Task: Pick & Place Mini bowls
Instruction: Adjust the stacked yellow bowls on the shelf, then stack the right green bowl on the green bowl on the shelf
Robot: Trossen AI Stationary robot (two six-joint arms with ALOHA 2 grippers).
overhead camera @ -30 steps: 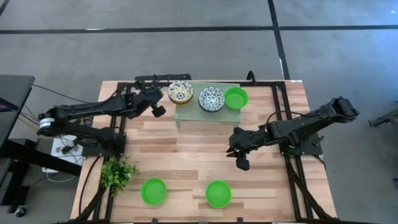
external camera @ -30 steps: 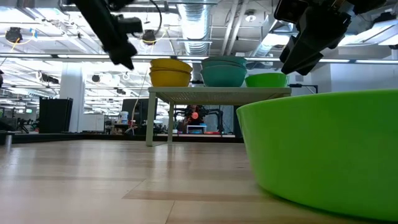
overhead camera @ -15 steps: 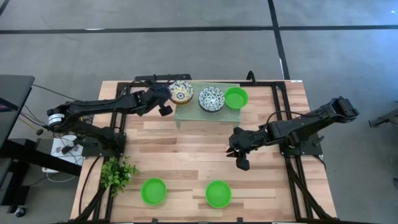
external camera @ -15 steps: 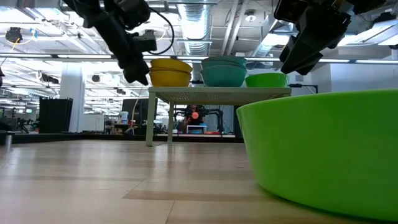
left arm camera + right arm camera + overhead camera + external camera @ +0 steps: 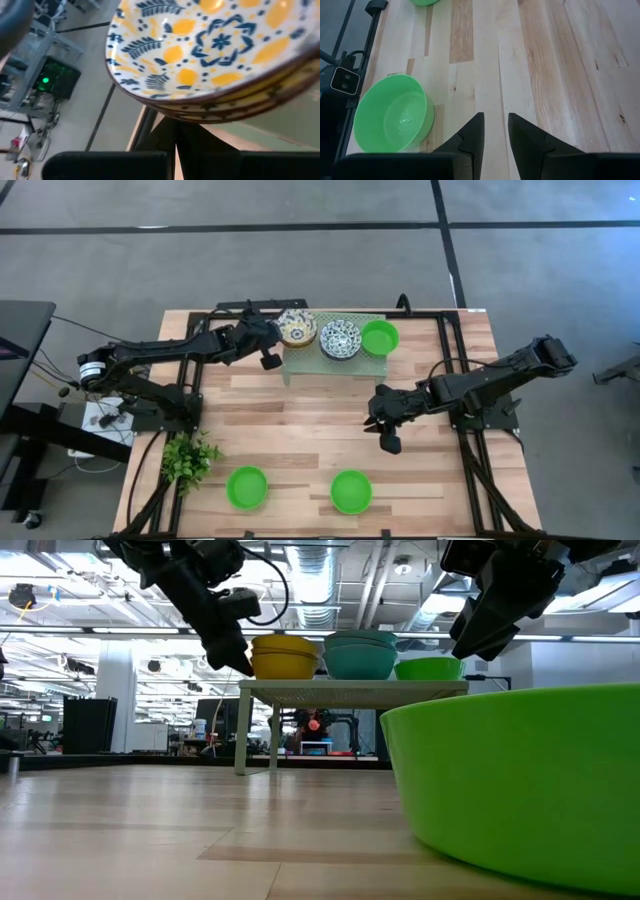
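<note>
Left pincer [image 5: 268, 356] sits at the left edge of the pale green rack [image 5: 300, 363], against the yellow-patterned bowl stack [image 5: 297, 327]. In the left wrist view the two dark fingers [image 5: 165, 137] lie together with no gap, just under the rim of the stack [image 5: 210, 60]; whether they touch the bowls cannot be told. The stack holds at least three nested bowls, mouths up, level; round, so no long axis.

On the same rack, toward the right: a blue-patterned bowl stack [image 5: 340, 339], then a green bowl [image 5: 379, 337] at the rack's right edge. The three sit nearly rim to rim in a row; the low view shows them as yellow [image 5: 283, 655], teal [image 5: 360, 654] and green [image 5: 428, 668] on top of the rack [image 5: 350, 690].

Right pincer [image 5: 386, 438] hangs over bare wood right of mid-counter [image 5: 300, 430], well apart from every bowl. Its fingers [image 5: 470, 135] are parted by a narrow gap and hold nothing.

Two more green bowls rest mouth-up near the front edge: one [image 5: 247, 486] beside the small plant [image 5: 188, 460], one [image 5: 351, 491] further right; the latter probably fills the low view's foreground [image 5: 520, 780]. Wide open counter lies between rack and front bowls.
</note>
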